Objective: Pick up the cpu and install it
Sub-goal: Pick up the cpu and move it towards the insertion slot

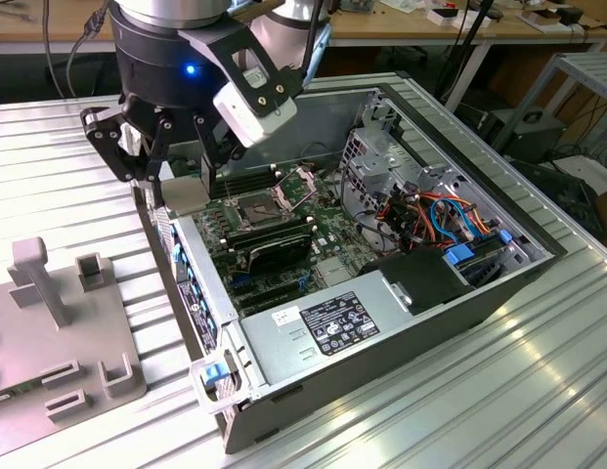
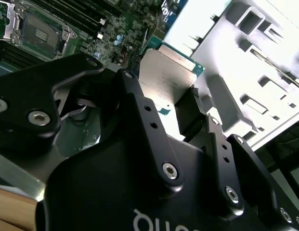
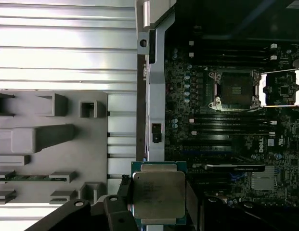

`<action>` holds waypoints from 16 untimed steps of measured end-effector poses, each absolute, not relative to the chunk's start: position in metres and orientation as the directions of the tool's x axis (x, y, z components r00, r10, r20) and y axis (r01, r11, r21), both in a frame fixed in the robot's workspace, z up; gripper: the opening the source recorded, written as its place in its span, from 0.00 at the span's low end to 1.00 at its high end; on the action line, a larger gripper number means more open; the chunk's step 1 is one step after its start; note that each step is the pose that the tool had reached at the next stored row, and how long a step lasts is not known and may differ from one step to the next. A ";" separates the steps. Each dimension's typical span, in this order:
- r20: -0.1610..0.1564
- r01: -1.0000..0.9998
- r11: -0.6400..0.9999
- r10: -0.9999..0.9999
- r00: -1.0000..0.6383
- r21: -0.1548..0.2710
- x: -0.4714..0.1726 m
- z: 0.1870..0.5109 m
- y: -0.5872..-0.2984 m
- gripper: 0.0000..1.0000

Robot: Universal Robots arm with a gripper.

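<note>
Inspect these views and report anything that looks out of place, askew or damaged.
Nothing stands out. The cpu is gripped squarely between the jaws, its metal top unmarked, beside the case's edge. On the motherboard, the socket stands open and empty, as you would expect before installation.

One cpu (image 3: pixel 159 195): dull silver-grey top, green rim; pincer (image 3: pixel 158 207): matte black. Inside the case, motherboard (image 3: pixel 178 77): dark green with black slots; cable bundle (image 1: pixel 435 210): orange, red and blue; power supply (image 1: pixel 332 332): grey with white-and-black label. One tabletop (image 1: pixel 498 391): silver metal, ribbed in parallel lines; fixture block (image 1: pixel 59 332): plain pale grey; arm light (image 1: pixel 191 69): blue.
</note>
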State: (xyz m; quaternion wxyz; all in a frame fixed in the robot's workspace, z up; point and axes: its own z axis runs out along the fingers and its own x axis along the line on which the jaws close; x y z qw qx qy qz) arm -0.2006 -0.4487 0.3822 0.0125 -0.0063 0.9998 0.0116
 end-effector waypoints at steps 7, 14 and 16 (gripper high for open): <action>-0.025 -0.013 1.000 -0.012 -1.000 0.023 -0.193 0.382 -0.449 0.55; -0.025 -0.013 1.000 -0.012 -1.000 0.023 -0.185 0.382 -0.449 0.55; -0.025 -0.013 1.000 -0.012 -1.000 0.023 -0.183 0.382 -0.449 0.55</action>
